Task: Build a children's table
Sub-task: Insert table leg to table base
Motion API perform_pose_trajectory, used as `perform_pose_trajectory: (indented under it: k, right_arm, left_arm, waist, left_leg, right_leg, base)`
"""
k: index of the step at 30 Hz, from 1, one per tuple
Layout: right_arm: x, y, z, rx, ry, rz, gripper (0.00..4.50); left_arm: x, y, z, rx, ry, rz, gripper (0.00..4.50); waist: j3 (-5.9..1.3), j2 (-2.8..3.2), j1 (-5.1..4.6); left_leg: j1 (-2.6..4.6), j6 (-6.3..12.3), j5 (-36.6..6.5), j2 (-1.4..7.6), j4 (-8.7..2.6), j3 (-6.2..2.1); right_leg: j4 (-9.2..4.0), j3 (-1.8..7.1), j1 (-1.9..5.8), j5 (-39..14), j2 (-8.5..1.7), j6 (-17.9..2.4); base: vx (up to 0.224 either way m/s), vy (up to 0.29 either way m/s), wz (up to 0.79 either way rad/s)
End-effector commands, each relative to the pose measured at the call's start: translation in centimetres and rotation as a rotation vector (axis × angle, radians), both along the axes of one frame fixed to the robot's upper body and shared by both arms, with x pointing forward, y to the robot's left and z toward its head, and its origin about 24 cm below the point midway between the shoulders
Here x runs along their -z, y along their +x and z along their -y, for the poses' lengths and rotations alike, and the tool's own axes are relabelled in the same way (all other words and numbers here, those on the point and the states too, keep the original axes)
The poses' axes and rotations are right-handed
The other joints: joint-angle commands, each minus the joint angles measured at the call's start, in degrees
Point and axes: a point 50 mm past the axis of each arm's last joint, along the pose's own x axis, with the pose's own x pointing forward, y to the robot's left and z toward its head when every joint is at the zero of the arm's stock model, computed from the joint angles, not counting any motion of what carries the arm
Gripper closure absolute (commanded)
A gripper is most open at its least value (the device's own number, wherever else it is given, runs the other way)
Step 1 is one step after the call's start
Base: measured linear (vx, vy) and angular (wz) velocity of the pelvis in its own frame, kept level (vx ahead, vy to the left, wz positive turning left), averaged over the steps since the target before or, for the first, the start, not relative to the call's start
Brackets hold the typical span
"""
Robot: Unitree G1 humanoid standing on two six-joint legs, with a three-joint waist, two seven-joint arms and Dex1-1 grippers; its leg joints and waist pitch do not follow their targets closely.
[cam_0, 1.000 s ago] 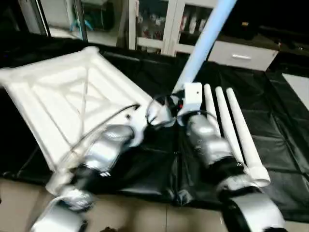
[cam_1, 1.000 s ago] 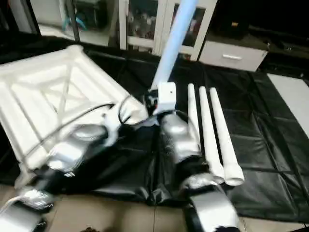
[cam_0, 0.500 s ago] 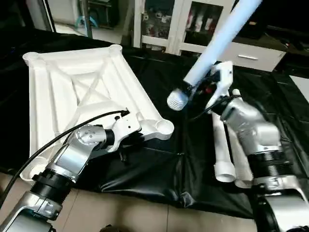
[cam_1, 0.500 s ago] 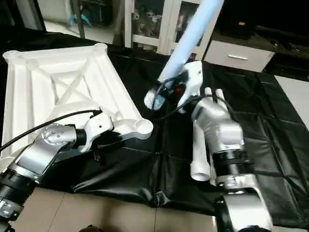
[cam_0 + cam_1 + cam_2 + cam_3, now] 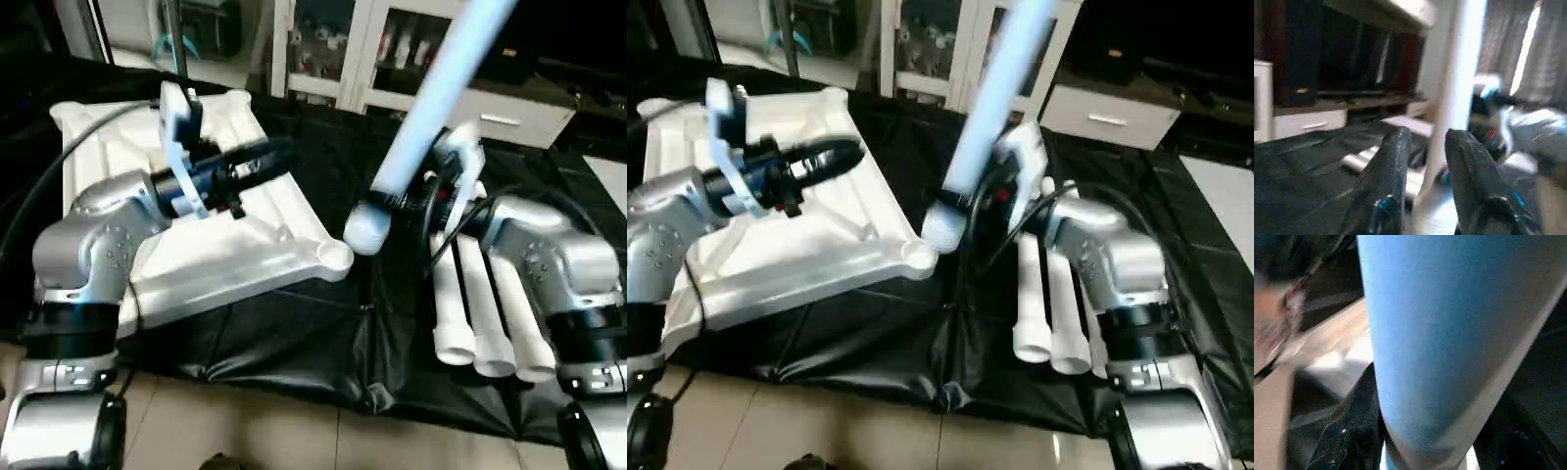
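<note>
There is one big white plastic square tabletop [image 5: 245, 245], lying with its ribbed side up. There are four long white round tube legs. One leg [image 5: 431, 108] is up in the air, and three legs [image 5: 485, 313] lie side by side on the black cover [image 5: 294, 333]. There are two silver robot arms, one left arm [image 5: 93, 245] and one right arm [image 5: 549, 264]. Each arm has two black fingers [image 5: 1391, 171].
</note>
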Motion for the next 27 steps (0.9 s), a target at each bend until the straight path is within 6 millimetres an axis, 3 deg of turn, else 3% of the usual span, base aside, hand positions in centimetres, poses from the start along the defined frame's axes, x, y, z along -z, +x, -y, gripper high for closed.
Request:
perform_pose_trajectory:
  k: [1,5,7,15,20,23,27]
  right_arm:
    - [-0.2,-1.1,-0.9,-0.097,-0.034,-0.009,2.67]
    - [0.1,-1.6,-1.8,-0.134,-0.055,-0.02,2.67]
    - [0.4,-2.3,-2.6,-0.182,-0.085,-0.025,2.67]
    - [1.0,-3.2,-3.3,-0.227,-0.13,-0.042,2.67]
    - [1.4,-3.2,-3.1,-0.206,-0.15,-0.052,2.67]
    - [1.3,-3.1,-3.1,-0.199,-0.148,-0.048,2.67]
    - [1.2,-3.1,-3.1,-0.196,-0.142,-0.044,2.67]
  left_arm:
    - [-0.6,-0.5,2.0,0.083,-0.022,-0.014,2.67]
    - [-0.2,-0.8,3.8,0.141,-0.048,-0.058,2.37]
    - [-0.5,-1.2,5.2,0.21,-0.118,-0.113,2.3]
    - [-0.1,-0.9,6.5,0.165,-0.089,-0.14,1.61]
    - [0.3,-1.2,6.8,0.164,-0.043,-0.117,1.27]
    - [0.7,-1.1,6.7,0.156,-0.017,-0.136,1.78]
    - [0.8,-0.9,6.5,0.132,-0.011,-0.143,1.78]
  waist:
    - [-3.78,0.76,0.38]
    - [-3.84,0.71,1.08]
    - [-3.83,0.99,1.26]
    - [-3.8,1.07,1.2]
    - [-3.97,1.0,1.2]
    - [-4.02,1.04,1.22]
    - [-4.02,1.06,1.27]
  left_leg:
    - [1.54,-0.39,-4.39,1.92,-3.35,-0.06]
    - [1.62,-0.83,-4.37,1.91,-3.26,-0.06]
    - [1.64,-1.59,-5.04,1.86,-3.28,-0.13]
    - [1.61,-2.9,-7.12,1.91,-3.45,-0.38]
    - [1.62,-2.84,-5.29,1.8,-3.2,-0.4]
    - [1.68,-2.77,-4.94,1.75,-3.13,-0.37]
    - [1.69,-2.86,-5.11,1.79,-3.12,-0.37]
  right_leg:
    - [-2.89,2.32,2.95,6.31,-2.93,-14.55]
    - [-2.87,2.33,2.9,6.67,-2.94,-14.43]
    - [-2.9,2.33,2.92,6.15,-2.9,-14.15]
    - [-3.29,2.32,3.1,4.09,-2.89,-12.51]
    - [-3.01,2.3,3.18,6.86,-2.78,-12.36]
    - [-2.9,2.27,3.15,7.37,-2.71,-12.63]
    - [-2.88,2.25,3.18,7.21,-2.76,-12.85]
  base:
    - [0.0,0.0,0.0]
    - [0.0,0.0,0.0]
    - [0.0,0.0,0.0]
    - [0.0,0.0,0.0]
    - [0.0,0.0,0.0]
    - [0.0,0.0,0.0]
    - [0.0,0.0,0.0]
